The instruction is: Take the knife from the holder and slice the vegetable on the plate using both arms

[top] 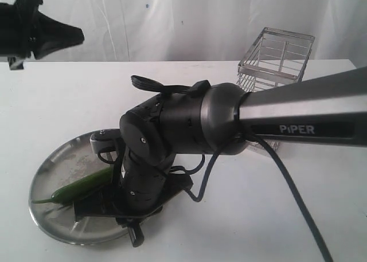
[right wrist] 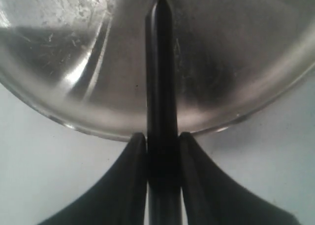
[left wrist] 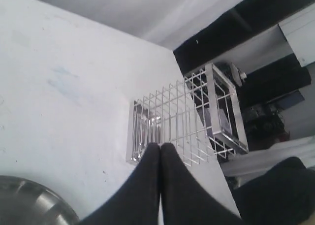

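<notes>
- The right hand [right wrist: 162, 139] is clamped on the knife's [right wrist: 160, 62] black handle, with the dark blade pointing out over the plate [right wrist: 246, 62] near the surface's [top: 69, 107] front left corner.
- The green chili pepper [top: 83, 186] lies on the plate's left half, stem toward the rim. The wrist hides the blade in the exterior view, so whether it touches the pepper cannot be told.
- The right wrist view shows only bare steel under the blade, so the knife probably needs shifting until it crosses the pepper squarely, edge down.
- The left hand [left wrist: 160, 148] is pinched closed on nothing and hangs high over the surface's far left corner. It should likely open, descend and pin the stem end first, so the pepper cannot roll on slick metal.
- The wire holder [top: 278, 58] stands well apart near the far right edge.
</notes>
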{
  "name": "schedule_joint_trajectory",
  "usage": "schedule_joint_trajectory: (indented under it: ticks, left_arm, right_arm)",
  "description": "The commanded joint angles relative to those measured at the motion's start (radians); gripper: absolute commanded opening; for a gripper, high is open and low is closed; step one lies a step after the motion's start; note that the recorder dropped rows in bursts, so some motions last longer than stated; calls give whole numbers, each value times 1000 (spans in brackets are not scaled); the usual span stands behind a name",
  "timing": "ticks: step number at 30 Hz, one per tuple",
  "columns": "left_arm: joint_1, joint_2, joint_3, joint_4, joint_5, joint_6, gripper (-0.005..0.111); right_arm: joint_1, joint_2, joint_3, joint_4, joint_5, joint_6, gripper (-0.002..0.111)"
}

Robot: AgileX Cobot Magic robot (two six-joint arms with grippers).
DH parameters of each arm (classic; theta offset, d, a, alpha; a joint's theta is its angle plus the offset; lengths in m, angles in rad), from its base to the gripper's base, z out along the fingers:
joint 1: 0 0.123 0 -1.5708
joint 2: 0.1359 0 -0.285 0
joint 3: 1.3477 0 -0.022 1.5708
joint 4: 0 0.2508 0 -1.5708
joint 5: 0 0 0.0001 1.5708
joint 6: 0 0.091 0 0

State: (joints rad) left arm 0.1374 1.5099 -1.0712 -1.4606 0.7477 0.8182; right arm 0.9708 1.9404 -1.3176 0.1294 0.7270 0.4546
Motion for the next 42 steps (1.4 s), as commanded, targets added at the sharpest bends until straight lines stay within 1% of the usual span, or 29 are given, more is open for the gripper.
schedule_joint_trajectory:
  ticks: [1, 3, 6, 11, 13, 15, 17, 23, 30, 35, 42]
  left_arm:
    - [-12, 88, 3, -26, 69, 67, 0]
    - [-12, 115, 3, -16, 74, 81, 0]
    - [-12, 146, 12, 38, 57, 77, 0]
    - [-12, 206, 75, 19, 35, 114, 0]
    - [-38, 226, 95, 5, 19, 156, 0]
    - [-94, 250, 94, 5, -24, 178, 0]
    - [-120, 267, 94, 16, -49, 181, 0]
    - [-122, 282, 94, 28, -40, 181, 0]
    - [-114, 275, 94, 112, -21, 139, 0]
    - [-92, 253, 94, 112, -23, 127, 0]
    - [-91, 252, 94, 111, -20, 125, 0]
  right_arm:
    - [-7, -4, -8, 5, 21, -5, 1]
    - [-7, -4, -8, 5, 26, -5, 1]
    - [-7, -4, -8, 19, 28, -5, 1]
    - [-7, -4, -8, 21, 42, -5, 1]
    - [-7, -4, -8, 17, 44, -5, 1]
    - [-7, -4, -8, 15, 46, -5, 1]
    - [-7, -4, -8, 15, 49, -5, 1]
    - [-7, -4, -8, 17, 55, -5, 1]
    - [-5, -4, -8, 42, 83, -5, 1]
    - [-5, -11, -9, 36, 78, -5, 1]
    - [-5, -53, -11, 28, 27, -4, 1]
